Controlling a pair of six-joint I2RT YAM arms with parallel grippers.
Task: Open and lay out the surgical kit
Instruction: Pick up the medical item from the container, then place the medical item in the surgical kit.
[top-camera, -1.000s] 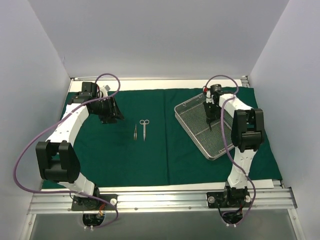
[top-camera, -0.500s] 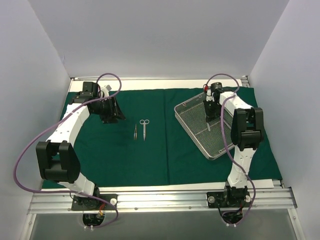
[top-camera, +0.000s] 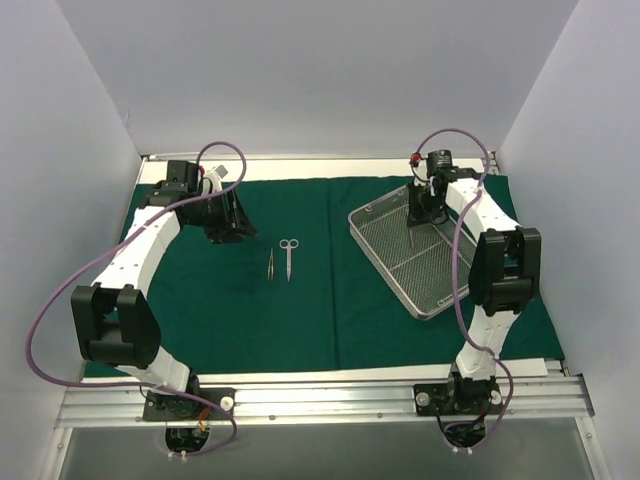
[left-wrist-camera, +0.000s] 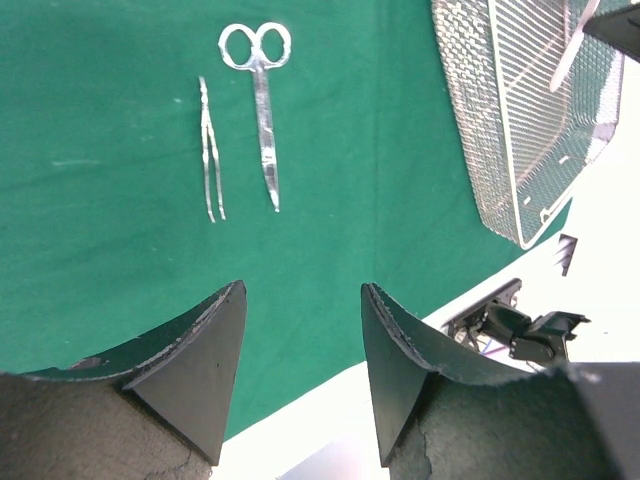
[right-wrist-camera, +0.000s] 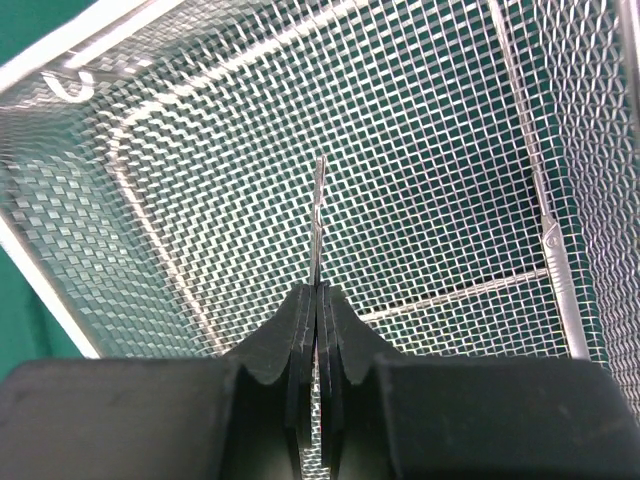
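A dark green drape (top-camera: 300, 310) lies spread over the table. Steel tweezers (top-camera: 270, 264) and scissors (top-camera: 288, 257) lie side by side on it left of centre; both also show in the left wrist view, tweezers (left-wrist-camera: 210, 150) and scissors (left-wrist-camera: 262, 110). The wire-mesh tray (top-camera: 395, 262) sits on the drape at the right. My right gripper (top-camera: 413, 222) is shut on a thin steel instrument (right-wrist-camera: 319, 225) and holds it above the tray's mesh floor (right-wrist-camera: 430, 150). My left gripper (top-camera: 228, 228) is open and empty, hovering over the drape left of the tweezers.
White walls close in on the left, back and right. A metal rail (top-camera: 320, 395) with both arm bases runs along the near edge. A bare white strip of table (top-camera: 300, 167) shows behind the drape. The tray also shows in the left wrist view (left-wrist-camera: 520, 110).
My right gripper has risen and moved toward the tray's far corner, lifting the thin instrument off the mesh. The left gripper has shifted slightly right.
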